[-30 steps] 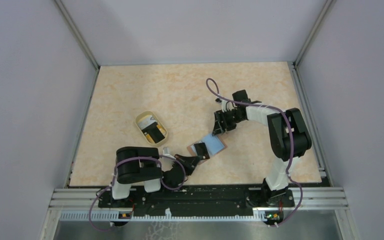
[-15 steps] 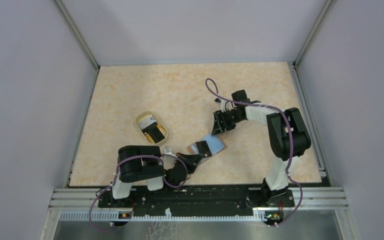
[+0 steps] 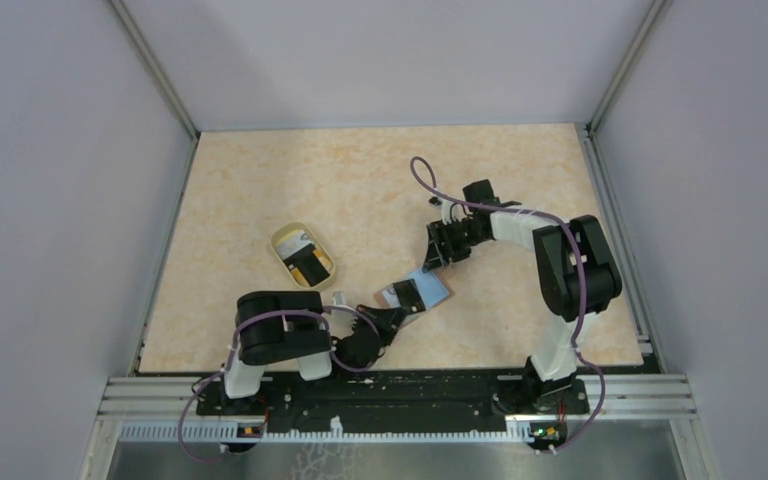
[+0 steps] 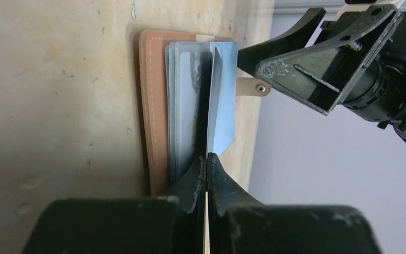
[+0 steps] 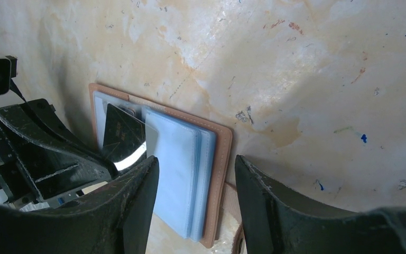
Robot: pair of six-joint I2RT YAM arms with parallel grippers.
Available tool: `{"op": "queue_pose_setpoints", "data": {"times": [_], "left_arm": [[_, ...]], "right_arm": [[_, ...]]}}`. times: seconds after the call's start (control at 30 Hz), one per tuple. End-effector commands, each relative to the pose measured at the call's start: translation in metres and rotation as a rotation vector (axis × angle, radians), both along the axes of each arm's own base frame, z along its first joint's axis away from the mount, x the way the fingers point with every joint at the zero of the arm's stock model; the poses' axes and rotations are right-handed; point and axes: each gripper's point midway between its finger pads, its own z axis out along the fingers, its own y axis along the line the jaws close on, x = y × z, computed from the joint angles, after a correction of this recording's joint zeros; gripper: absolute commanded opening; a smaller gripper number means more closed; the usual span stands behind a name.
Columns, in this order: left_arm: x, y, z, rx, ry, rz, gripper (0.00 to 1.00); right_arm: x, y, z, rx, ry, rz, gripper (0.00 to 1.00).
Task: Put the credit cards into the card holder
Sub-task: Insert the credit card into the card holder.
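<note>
Edgewise, card pinched in left gripper, over open card holder

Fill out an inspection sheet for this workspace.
Surface: beige marbled table, scuffed and stained.
Job's things: card holder lies open, blue sleeves up; one card is tilted over it.
Clutter: yellowish oval cup left of the holder, items inside.
Grippers: left gripper shut on the card's edge; right gripper open, poised over the holder.
Cables: purple cable loops on each arm.
Surroundings: grey walls; metal rail at the near edge.
</note>
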Motion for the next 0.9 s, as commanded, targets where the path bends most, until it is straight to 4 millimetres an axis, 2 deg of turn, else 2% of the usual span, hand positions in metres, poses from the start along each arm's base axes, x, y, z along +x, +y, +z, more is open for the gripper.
{"op": "queue_pose_setpoints", "data": {"times": [0.0, 0.5, 0.87], "left_arm": [[0.01, 0.008, -0.007, 0.061, -0.013, 0.062, 0.0], [0.017, 0.003, -0.007, 0.063, -0.016, 0.107, 0.0], [0.013, -0.014, -0.01, 0.04, -0.004, 0.072, 0.0]], "right_arm": [[-0.003, 0.003, -0.006, -0.021, 0.017, 0.024, 0.55], [-0.004, 0.005, -0.006, -0.016, 0.019, 0.029, 0.55], [-0.007, 0.006, -0.007, -0.015, 0.031, 0.032, 0.55]]}}
